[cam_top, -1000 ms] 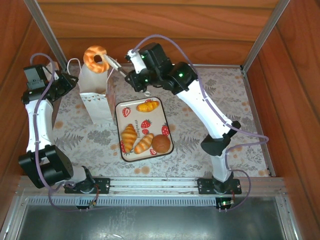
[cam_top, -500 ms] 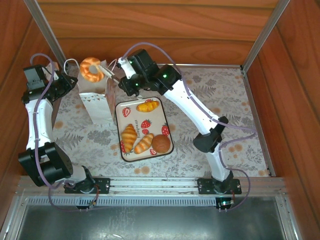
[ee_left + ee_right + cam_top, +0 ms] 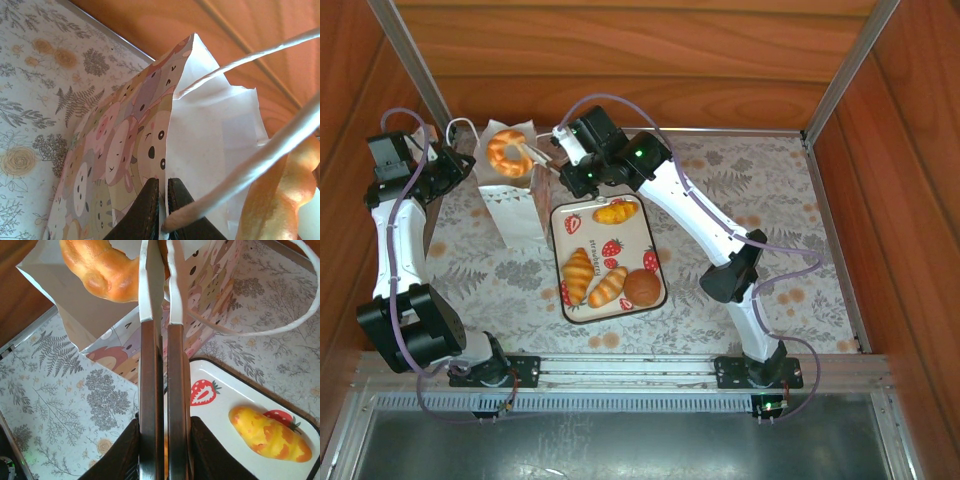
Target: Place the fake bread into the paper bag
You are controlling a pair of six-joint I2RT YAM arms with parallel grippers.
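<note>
Ring doughnut (image 3: 509, 152) sits at the open mouth of the paper bag (image 3: 515, 205), pinched in the almost closed right tool (image 3: 160, 315). Left tool (image 3: 162, 200) is clamped tight on the paper bag's side wall.

Ring doughnut (image 3: 510, 152): one
Round bun (image 3: 642, 287): one
Elongated pastries (image 3: 578, 273): three
Paper bag (image 3: 515, 205): one
Strawberry-print tray (image 3: 650, 232): one
Robot arms (image 3: 395, 230): two

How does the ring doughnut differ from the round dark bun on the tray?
The ring doughnut is golden-orange with a hole; the bun is dark brown and solid. The doughnut hangs in the right hand at the mouth of the paper bag; the bun lies at the near right corner of the tray. Both are toy pastries.
</note>
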